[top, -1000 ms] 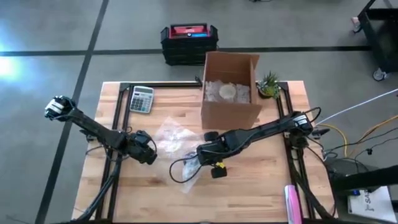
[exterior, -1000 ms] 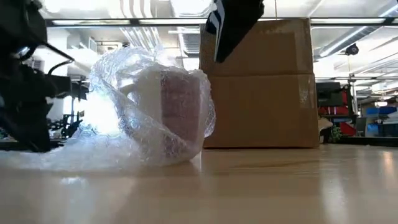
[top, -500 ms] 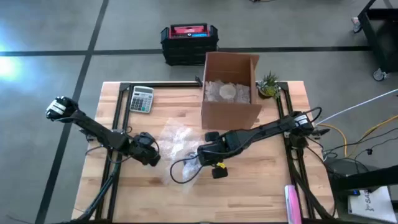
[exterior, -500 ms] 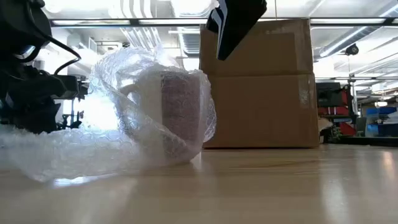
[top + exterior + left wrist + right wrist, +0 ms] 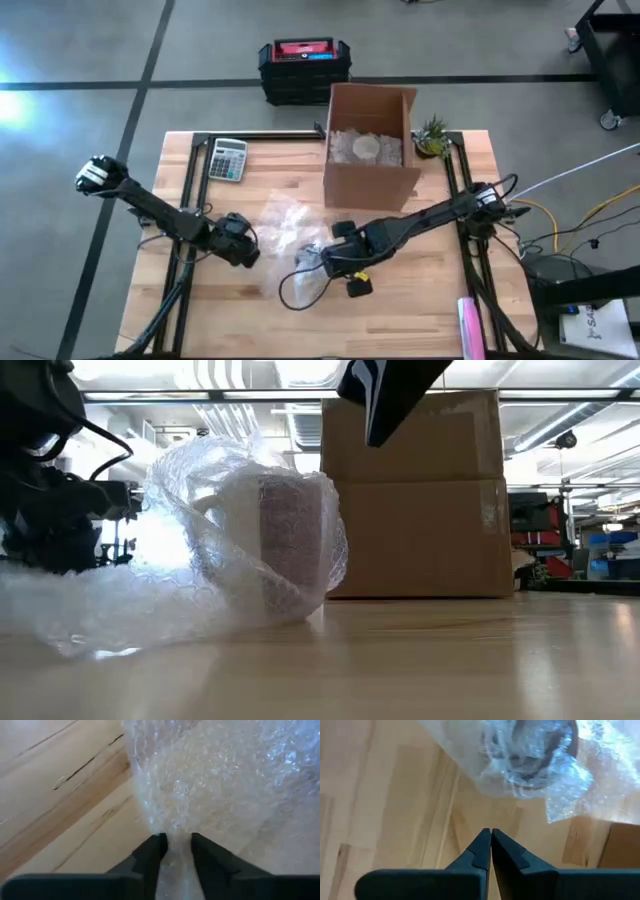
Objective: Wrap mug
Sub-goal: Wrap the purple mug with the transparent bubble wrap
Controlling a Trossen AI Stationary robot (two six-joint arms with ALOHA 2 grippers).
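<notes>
Drew back with right gripper (image 5: 491,836) pinched empty, mug (image 5: 285,540) upright mid-table inside bubble wrap (image 5: 285,228), nearer right gripper, left one clamped on the wrap's edge just beside.

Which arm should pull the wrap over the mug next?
Left, likely. The left gripper already pinches the bubble wrap edge; the right gripper is shut on nothing, off the mug.
</notes>
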